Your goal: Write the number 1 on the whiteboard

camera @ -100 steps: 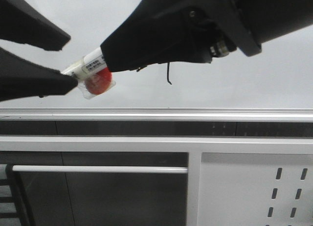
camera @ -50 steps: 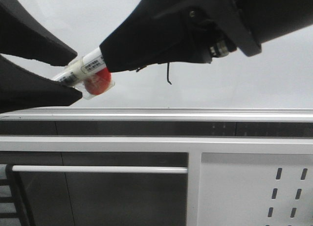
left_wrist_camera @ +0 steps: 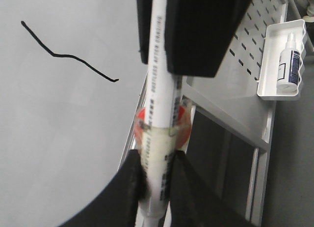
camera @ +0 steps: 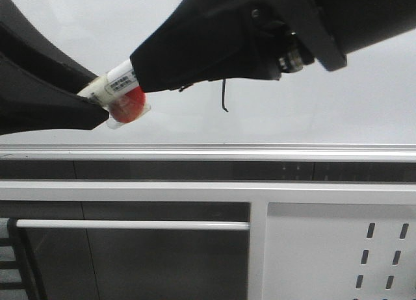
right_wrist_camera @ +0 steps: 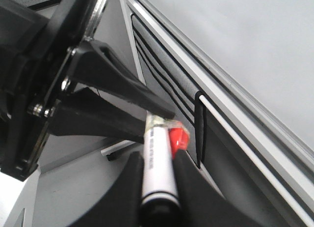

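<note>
The whiteboard [camera: 325,86] fills the upper front view, its silver rail [camera: 260,148] below. The number 1 [camera: 224,95] is a thin black stroke with a small hook, half hidden behind my right arm; it shows whole as a wavy stroke [left_wrist_camera: 73,55] in the left wrist view. A white marker [camera: 120,82] with a red taped piece [camera: 128,105] spans both grippers. My right gripper [camera: 140,69] is shut on its barrel [right_wrist_camera: 157,163]. My left gripper [camera: 97,95] is shut on its taped end [left_wrist_camera: 156,163], fingers [left_wrist_camera: 130,183] against both sides.
Below the rail are dark slots and a white frame with a horizontal bar [camera: 130,225]. A white perforated panel [camera: 338,254] stands at the lower right. A white tray [left_wrist_camera: 265,65] on it holds a small bottle [left_wrist_camera: 288,60].
My left gripper's jaws have narrowed from half open onto the marker's taped end. The marker and right gripper have barely shifted.
</note>
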Tool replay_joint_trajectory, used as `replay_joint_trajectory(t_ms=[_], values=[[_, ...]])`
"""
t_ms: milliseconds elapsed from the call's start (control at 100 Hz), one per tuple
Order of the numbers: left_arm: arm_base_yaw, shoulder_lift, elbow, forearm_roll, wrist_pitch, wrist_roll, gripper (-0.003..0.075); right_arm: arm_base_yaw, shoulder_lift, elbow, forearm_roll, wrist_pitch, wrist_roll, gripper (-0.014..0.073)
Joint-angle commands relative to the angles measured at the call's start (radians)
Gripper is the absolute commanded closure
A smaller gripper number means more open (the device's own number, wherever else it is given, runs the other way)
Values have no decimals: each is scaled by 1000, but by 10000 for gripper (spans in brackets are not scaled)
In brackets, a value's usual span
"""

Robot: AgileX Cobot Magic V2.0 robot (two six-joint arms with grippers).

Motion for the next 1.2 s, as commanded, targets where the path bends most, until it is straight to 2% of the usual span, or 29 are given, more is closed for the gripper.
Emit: replay_joint_trajectory(t_ms=[0,40,80,210,260,300,350,480,590,670,740,770,870,1000,1090,1190], values=[[-2,-8,-34,-12,6,-13,736,1,-18,-33,4,-46,-2,639],[-2,-8,-34,-12,6,-13,736,1,-18,-33,4,-54,-2,618],[-2,-8,-34,-12,6,-13,736,1,-21,-33,4,-57,-2,561],[-2,-8,-34,-52,38,-13,736,1,-21,-33,39,1,8,248],[-2,-8,-36,-94,63,-13,736,1,-23,-33,41,31,8,155],[-2,-13,-37,-127,67,-13,738,0,-22,-33,41,68,8,110],[-2,-22,-40,-152,65,-15,738,0,-32,-33,41,104,8,102],[-2,-65,-45,-161,73,-135,738,0,-63,-33,41,184,8,148],[-2,-108,-45,-151,111,-336,738,0,-106,-31,41,226,8,220],[-2,-136,-41,-49,106,-500,738,0,-135,-29,41,223,8,282],[-2,-151,-37,94,106,-690,738,0,-160,-18,41,224,8,376],[-2,-157,-35,140,109,-770,738,0,-171,-8,41,223,8,442],[-2,-157,-33,169,135,-866,738,0,-201,25,43,227,10,669],[-2,-157,-26,235,102,-958,738,0,-231,71,59,241,12,665],[-2,-157,-1,334,113,-1116,738,0,-245,106,59,241,12,665],[-2,-157,42,440,190,-1289,738,0,-253,143,59,241,12,665]])
